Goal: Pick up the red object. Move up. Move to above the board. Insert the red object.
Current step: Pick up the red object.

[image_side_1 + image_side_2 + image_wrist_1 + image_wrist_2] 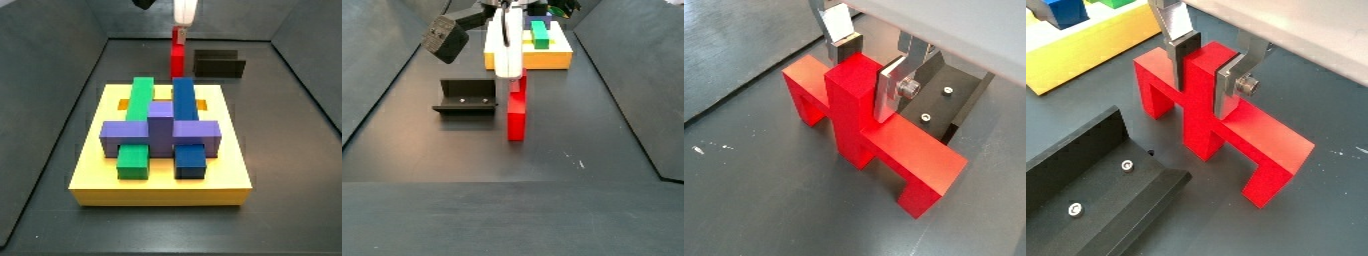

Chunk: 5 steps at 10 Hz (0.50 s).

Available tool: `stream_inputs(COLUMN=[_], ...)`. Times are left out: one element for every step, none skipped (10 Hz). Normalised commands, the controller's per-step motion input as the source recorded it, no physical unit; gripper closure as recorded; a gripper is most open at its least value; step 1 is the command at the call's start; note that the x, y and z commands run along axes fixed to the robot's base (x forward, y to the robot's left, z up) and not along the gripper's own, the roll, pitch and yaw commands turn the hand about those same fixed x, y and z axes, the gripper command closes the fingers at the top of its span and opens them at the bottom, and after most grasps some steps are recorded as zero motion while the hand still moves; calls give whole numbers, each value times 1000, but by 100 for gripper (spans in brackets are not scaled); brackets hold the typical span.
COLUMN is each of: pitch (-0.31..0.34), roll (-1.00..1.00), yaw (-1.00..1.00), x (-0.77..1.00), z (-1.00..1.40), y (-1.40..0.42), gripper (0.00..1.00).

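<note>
The red object (911,160) stands on edge on the dark floor, its centre stub pointing up; it also shows in a wrist view (1267,150) and in both side views (177,55) (517,110). My gripper (869,72) (1208,72) is straight above it, its silver fingers (1231,85) pressed flat against both sides of the stub, shut on it. The red object's legs rest on the floor. The yellow board (94,170) lies apart from it, with its edge in a wrist view (1080,55) and in a side view (543,60).
The dark fixture (1093,170) (466,97) stands on the floor right beside the red object. On the board sit a purple block (160,130), green blocks (140,95) and blue blocks (185,95). Dark walls enclose the floor.
</note>
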Motion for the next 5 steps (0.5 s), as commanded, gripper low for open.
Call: stream_inputs(pitch=[0,0,0,0,0], roll=[0,0,0,0,0], yaw=[0,0,0,0,0], x=[0,0,0,0,0], z=[0,0,0,0,0], y=[0,0,0,0,0], gripper=[100,100,100,100,100])
